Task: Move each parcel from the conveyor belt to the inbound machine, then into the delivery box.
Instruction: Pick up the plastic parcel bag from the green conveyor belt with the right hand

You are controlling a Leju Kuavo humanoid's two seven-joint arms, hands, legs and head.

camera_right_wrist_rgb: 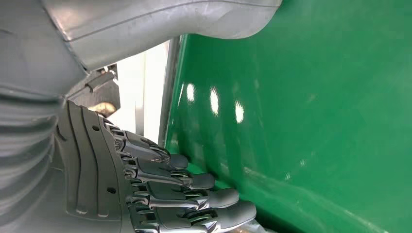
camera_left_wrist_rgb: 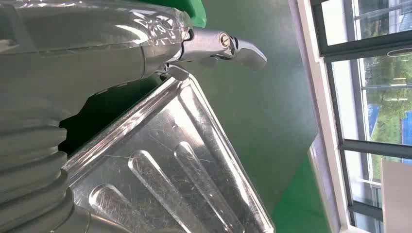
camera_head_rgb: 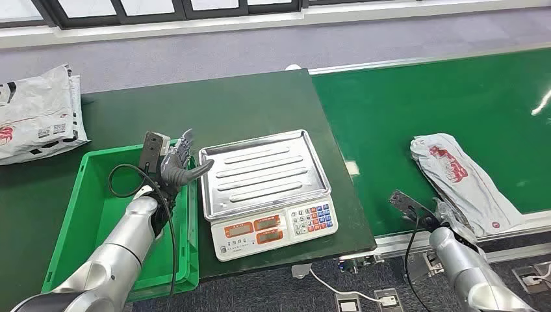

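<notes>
Silver forearms enter from the lower edge of the head view. Left hand (camera_head_rgb: 174,168) hovers over the right wall of the green delivery box (camera_head_rgb: 75,214), fingers apart, thumb extended toward the steel weighing tray (camera_head_rgb: 260,172); it holds nothing. In the left wrist view a fingertip stands just beyond the tray corner (camera_left_wrist_rgb: 184,160), not touching it.

Right hand (camera_head_rgb: 448,218) sits at the near edge of the conveyor belt (camera_head_rgb: 442,97), against the near end of the grey parcel (camera_head_rgb: 464,179). The right wrist view shows its dark fingers (camera_right_wrist_rgb: 194,199) extended side by side along the green belt surface (camera_right_wrist_rgb: 301,107); whether they grip the parcel cannot be determined.

Parcel position: lying on the belt, lengthwise toward the robot, red print uppermost.

Scale unit: the inbound machine (camera_head_rgb: 273,227) with keypad and three displays rests on the dark green desk (camera_head_rgb: 214,110), between box and belt. A stack of further parcels (camera_head_rgb: 36,114) lies at the desk's far left.
</notes>
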